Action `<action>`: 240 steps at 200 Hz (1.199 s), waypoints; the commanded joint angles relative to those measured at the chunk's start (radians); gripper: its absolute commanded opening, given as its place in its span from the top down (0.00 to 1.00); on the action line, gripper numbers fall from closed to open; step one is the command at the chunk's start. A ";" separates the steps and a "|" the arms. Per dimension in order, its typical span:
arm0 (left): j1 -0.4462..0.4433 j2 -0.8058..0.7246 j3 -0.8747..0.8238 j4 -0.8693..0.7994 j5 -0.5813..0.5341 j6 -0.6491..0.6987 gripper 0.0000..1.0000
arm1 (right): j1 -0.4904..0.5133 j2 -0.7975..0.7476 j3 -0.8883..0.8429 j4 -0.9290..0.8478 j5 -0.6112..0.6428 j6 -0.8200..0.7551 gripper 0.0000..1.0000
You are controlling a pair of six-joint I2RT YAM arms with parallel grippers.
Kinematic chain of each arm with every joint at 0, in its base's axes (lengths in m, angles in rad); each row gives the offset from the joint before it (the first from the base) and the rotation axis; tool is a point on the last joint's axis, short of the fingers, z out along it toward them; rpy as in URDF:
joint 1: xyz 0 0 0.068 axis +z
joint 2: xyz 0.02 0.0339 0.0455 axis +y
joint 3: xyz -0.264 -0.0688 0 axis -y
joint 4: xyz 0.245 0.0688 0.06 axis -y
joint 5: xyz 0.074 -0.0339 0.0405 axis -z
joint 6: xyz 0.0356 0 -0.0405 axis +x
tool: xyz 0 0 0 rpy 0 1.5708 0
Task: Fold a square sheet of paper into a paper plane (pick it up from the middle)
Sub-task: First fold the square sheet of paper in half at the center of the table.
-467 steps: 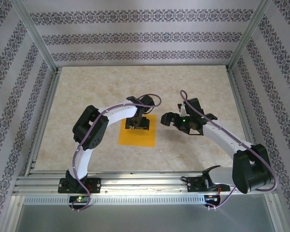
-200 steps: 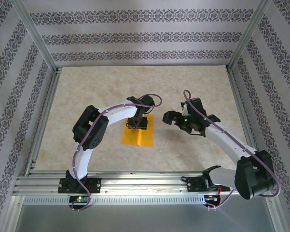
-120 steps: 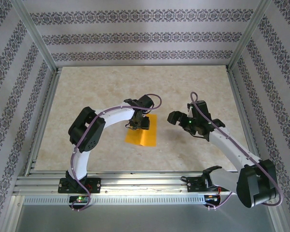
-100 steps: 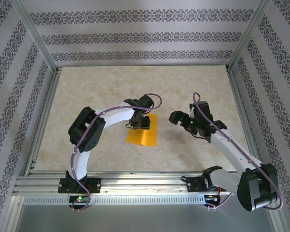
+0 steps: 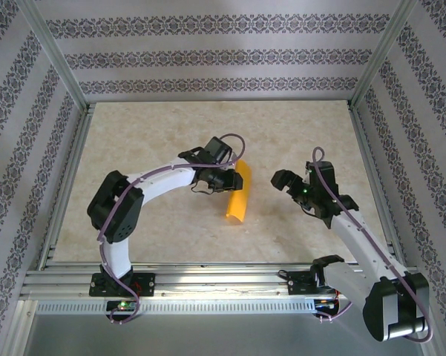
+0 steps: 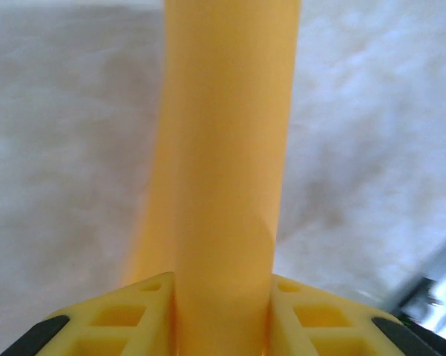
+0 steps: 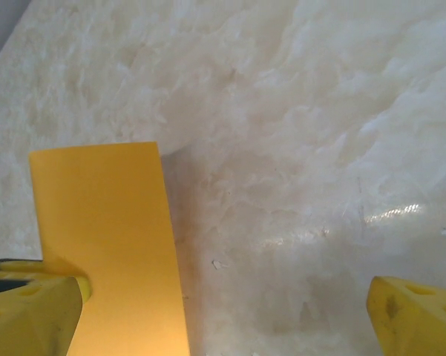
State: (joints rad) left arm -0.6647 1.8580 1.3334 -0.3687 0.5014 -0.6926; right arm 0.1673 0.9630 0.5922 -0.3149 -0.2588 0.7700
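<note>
Two arms [image 5: 163, 178], beige marbled tabletop [image 5: 133, 133], patterned walls [image 5: 208, 59], L jaws clamped on orange sheet [image 5: 237, 200], R jaws apart.

"Where is the square sheet of paper [image 5: 237, 193]?"

"Near the middle of the tabletop [image 5: 148, 133], slightly toward the right edge."

"Is it lying flat?"

"No. It's plain bright orange and bowed into a narrow, rounded arch that runs from the far side toward the near edge. The left gripper [image 5: 224, 178] pinches its middle between closed jaws. The right wrist view shows one straight edge and a square corner. I can't tell whether the near end touches the tabletop."
</note>
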 commanded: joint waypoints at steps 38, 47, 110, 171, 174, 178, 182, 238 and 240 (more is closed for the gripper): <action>0.082 -0.040 -0.224 0.664 0.318 -0.375 0.69 | -0.059 -0.057 -0.091 0.266 -0.261 0.059 0.02; 0.090 -0.035 -0.243 0.676 0.316 -0.377 0.69 | -0.062 -0.051 -0.108 0.327 -0.298 0.077 0.02; 0.106 0.016 -0.350 0.651 0.242 -0.339 0.69 | -0.050 0.104 -0.067 0.440 -0.528 0.059 0.02; 0.106 0.028 -0.321 0.418 0.129 -0.196 0.68 | 0.060 0.239 0.022 0.325 -0.439 -0.048 0.05; 0.106 0.027 -0.320 0.410 0.126 -0.192 0.68 | 0.068 0.245 0.025 0.321 -0.429 -0.049 0.06; 0.106 0.026 -0.318 0.402 0.122 -0.185 0.67 | 0.074 0.253 0.028 0.315 -0.415 -0.051 0.06; 0.106 0.027 -0.315 0.395 0.119 -0.180 0.67 | 0.082 0.261 0.029 0.316 -0.405 -0.051 0.06; 0.106 0.008 -0.276 0.230 0.014 -0.098 0.58 | 0.110 0.326 0.036 0.343 -0.381 -0.019 0.07; 0.106 0.007 -0.276 0.226 0.012 -0.097 0.58 | 0.110 0.328 0.037 0.344 -0.382 -0.019 0.07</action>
State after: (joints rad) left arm -0.5671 1.8767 1.0241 -0.0277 0.5774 -0.8600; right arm 0.2710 1.2728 0.5999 0.0303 -0.6613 0.7559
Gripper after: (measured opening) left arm 0.409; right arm 0.929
